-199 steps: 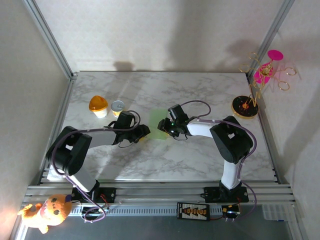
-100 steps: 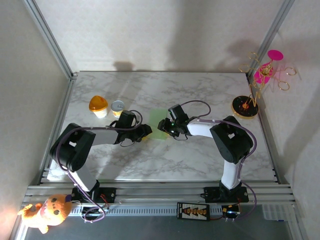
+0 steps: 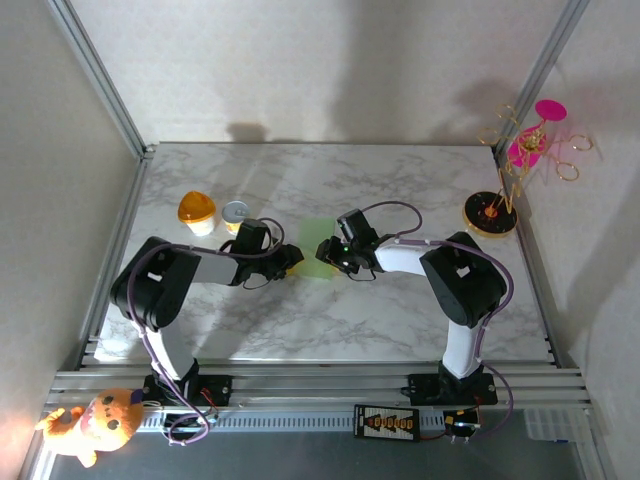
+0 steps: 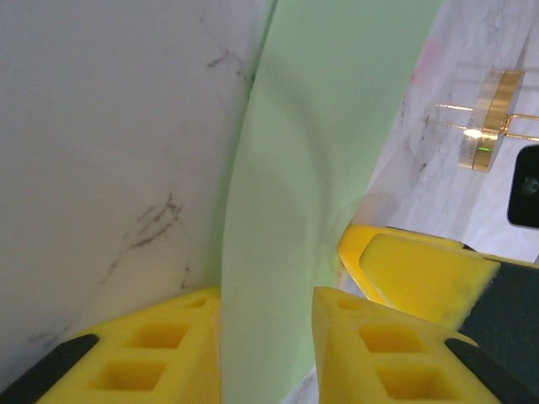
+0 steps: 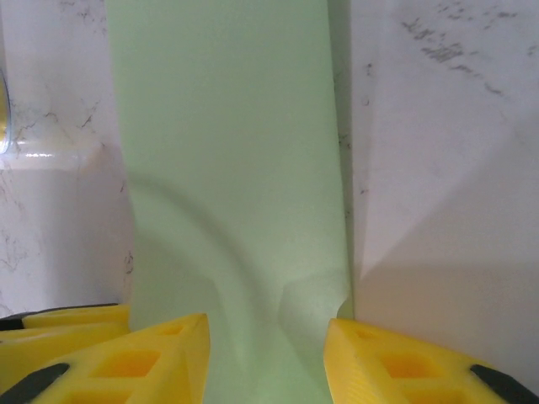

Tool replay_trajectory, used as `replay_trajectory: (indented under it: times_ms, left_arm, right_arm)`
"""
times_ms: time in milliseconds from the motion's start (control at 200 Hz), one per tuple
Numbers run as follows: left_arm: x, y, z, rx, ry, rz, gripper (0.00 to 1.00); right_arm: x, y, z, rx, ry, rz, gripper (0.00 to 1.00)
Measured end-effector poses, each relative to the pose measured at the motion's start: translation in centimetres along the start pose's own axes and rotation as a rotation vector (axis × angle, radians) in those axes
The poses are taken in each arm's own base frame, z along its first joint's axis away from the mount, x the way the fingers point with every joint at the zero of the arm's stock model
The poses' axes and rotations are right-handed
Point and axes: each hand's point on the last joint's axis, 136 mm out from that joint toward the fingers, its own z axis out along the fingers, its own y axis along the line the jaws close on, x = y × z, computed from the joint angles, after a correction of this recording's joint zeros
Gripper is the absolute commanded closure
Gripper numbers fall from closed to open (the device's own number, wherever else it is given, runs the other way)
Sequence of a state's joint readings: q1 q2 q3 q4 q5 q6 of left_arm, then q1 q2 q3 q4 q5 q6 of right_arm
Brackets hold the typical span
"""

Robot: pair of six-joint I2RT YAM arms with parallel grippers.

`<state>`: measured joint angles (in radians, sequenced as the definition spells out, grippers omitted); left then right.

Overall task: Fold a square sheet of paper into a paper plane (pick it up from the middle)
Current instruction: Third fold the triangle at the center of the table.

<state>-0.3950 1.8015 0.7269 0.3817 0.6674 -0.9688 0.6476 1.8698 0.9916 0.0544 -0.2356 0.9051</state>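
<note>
One green paper sheet [image 3: 312, 246], marble table [image 3: 400, 180], plain pale walls [image 3: 300, 60]

this is a robotics lab test cell. a white marble-patterned table [image 3: 330, 180] is boxed in by plain white wall panels [image 3: 300, 60] held in bare aluminium frame posts [image 3: 100, 75]. a black-and-white left robot arm [image 3: 160, 290] and its twin, the right robot arm [image 3: 460, 280], are bolted to slotted aluminium rails [image 3: 320, 383] along the table's near edge, beside a black-and-yellow connector board [image 3: 387, 423]. mismatched props lie about: an orange-lidded cup [image 3: 197, 212] near the left edge, a pink-and-gold ornament stand [image 3: 490, 214] by the far right corner, and an orange plush toy [image 3: 95, 425] off the near left corner.
</note>
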Motion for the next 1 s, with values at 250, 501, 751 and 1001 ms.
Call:
replay_trajectory:
  times_ms: [250, 501, 751, 1001]
  left_arm:
    - [-1.1, -1.1, 0.3, 0.028, -0.017, 0.009, 0.76]
    - [-2.4, -1.6, 0.7, 0.032, -0.031, 0.026, 0.80]
    - [-3.1, -1.3, 1.2, 0.014, -0.027, 0.036, 0.84]
    - [-3.7, -1.3, 1.3, 0.001, -0.027, 0.034, 0.99]
  right_arm:
    - [0.0, 0.0, 0.0, -0.003, -0.003, -0.001, 0.57]
    - [0.0, -0.1, 0.0, -0.003, -0.003, 0.000, 0.58]
    - [0.0, -0.1, 0.0, -0.006, -0.004, -0.009, 0.57]
    - [-0.1, 0.2, -0.2, -0.019, -0.012, -0.051, 0.51]
